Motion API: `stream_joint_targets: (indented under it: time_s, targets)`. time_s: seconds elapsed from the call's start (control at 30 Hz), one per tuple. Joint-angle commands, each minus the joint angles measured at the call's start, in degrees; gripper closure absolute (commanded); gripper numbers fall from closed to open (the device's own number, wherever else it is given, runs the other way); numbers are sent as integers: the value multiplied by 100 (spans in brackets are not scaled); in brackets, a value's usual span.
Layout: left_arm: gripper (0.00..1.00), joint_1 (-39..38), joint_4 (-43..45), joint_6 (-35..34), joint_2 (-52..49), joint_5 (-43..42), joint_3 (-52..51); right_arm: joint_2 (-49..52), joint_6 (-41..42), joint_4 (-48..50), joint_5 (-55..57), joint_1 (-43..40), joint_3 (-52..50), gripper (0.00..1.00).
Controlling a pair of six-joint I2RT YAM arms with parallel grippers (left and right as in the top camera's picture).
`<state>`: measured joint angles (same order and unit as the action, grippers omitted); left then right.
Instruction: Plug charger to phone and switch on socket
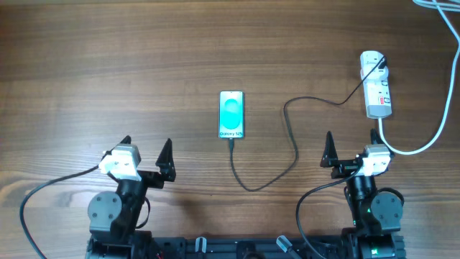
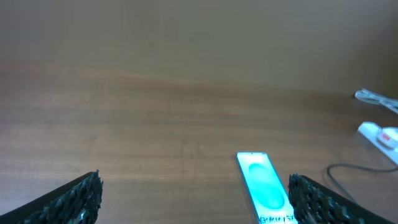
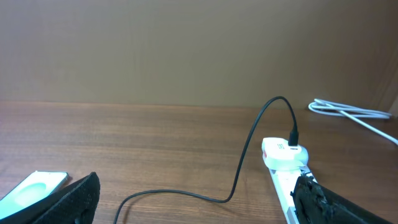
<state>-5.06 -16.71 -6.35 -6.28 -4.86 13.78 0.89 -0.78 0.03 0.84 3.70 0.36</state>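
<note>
The phone (image 1: 231, 114) lies flat mid-table, its teal screen lit, "Galaxy" text at the near end. The charger's thin black cable (image 1: 291, 137) runs from the phone's near end, loops right and reaches a plug on the socket (image 1: 376, 85), a white power strip at the far right. My left gripper (image 1: 146, 152) is open and empty, near and left of the phone (image 2: 264, 186). My right gripper (image 1: 351, 150) is open and empty, just near of the socket (image 3: 287, 168). The cable (image 3: 249, 155) crosses the right wrist view.
A thick white cord (image 1: 440, 108) curves from the socket's near end up the right edge of the table to the far corner; it also shows in the right wrist view (image 3: 348, 112). The table is dark wood.
</note>
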Motion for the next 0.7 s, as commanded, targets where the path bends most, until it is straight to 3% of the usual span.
stream_joint_targets:
  time_s: [0.0,0.37,0.67]
  targets:
    - [0,42,400,-52,260,-243,-391,-68,-72,31,-76,-2,-9,0]
    - [0,48,1705,-61,612,-299,-1106,-68,-72,31,-76,-2,-9,0]
    - [0,343,1996,-461,612,-127,-1346,-68,-72,31,-76,-2,-9,0]
